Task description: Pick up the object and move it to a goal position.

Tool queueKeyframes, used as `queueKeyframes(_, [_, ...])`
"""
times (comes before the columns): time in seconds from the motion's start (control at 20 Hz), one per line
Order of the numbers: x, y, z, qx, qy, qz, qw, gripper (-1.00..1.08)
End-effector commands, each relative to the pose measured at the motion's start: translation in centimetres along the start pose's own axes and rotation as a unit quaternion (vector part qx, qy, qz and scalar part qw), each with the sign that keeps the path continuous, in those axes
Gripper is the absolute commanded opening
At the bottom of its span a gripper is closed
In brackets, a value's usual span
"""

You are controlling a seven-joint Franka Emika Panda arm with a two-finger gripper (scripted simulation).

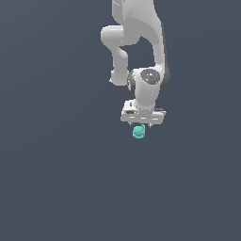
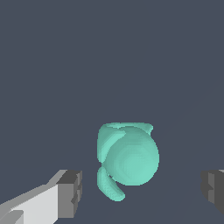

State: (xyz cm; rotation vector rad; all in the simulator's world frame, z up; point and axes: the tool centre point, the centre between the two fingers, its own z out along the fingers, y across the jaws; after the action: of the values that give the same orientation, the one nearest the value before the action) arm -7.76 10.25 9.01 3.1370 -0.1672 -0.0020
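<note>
The teal lump point(image 2: 127, 155), smooth, rounded and probably light and slippery, lies on the surface just below the gripper point(image 2: 142, 190), whose jaws stand wide open either side, touching nothing; grip across its bulging middle.

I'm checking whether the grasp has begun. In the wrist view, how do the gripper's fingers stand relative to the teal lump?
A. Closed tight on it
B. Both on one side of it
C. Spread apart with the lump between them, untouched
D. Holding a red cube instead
C: in the wrist view the teal lump sits in the gap of the gripper, with clear space between it and each of the fingers.
</note>
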Motion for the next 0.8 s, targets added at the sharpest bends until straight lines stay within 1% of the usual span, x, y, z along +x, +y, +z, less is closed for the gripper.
queueKeyframes(0.0, [0.0,0.0,0.0,0.0,0.0,0.0,1.0,1.0])
queueKeyframes(0.2, [0.0,0.0,0.8,0.0,0.0,0.0,1.0,1.0])
queueKeyframes(0.55, [-0.2,0.0,4.0,0.0,0.001,0.001,1.0,1.0])
queueKeyframes(0.75, [-0.2,0.0,5.0,0.0,0.001,0.001,1.0,1.0])
